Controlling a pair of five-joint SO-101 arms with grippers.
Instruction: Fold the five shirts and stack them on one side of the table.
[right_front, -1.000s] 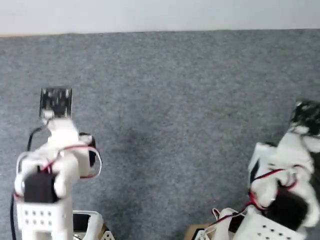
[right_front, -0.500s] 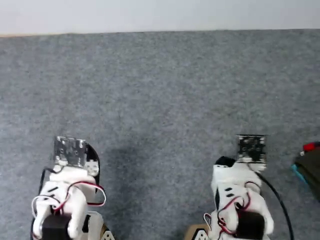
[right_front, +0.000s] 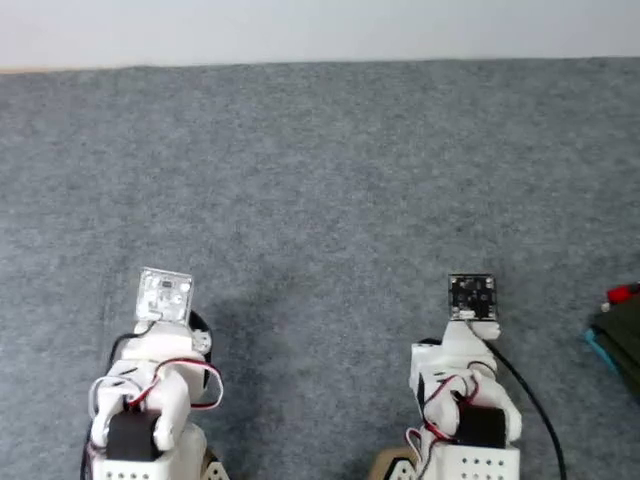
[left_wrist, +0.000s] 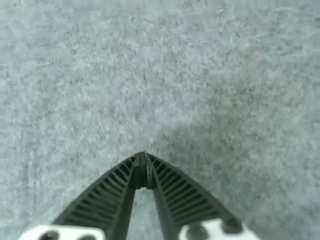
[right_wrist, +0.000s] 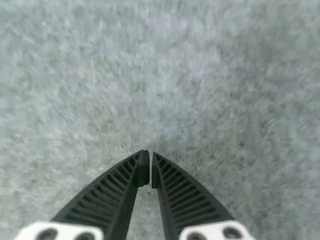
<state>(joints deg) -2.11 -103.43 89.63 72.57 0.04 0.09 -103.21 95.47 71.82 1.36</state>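
Observation:
Both arms sit folded back at the near edge of the grey felt table (right_front: 330, 180). The left arm (right_front: 150, 390) is at the near left, the right arm (right_front: 465, 400) at the near right. My left gripper (left_wrist: 145, 159) is shut, its black ribbed fingers (left_wrist: 112, 192) meeting at the tips over bare felt with nothing between them. My right gripper (right_wrist: 146, 157) is shut too, tips together above bare felt. At the table's right edge lies a dark folded stack of shirts (right_front: 622, 330) with red and blue showing at its side.
A pale wall (right_front: 320, 30) runs along the far edge of the table. A brown edge (right_front: 388, 465) shows under the right arm's base at the near side.
Both arms have drawn back toward the near edge. The right arm swung in from the right edge toward the middle, uncovering the dark stack there.

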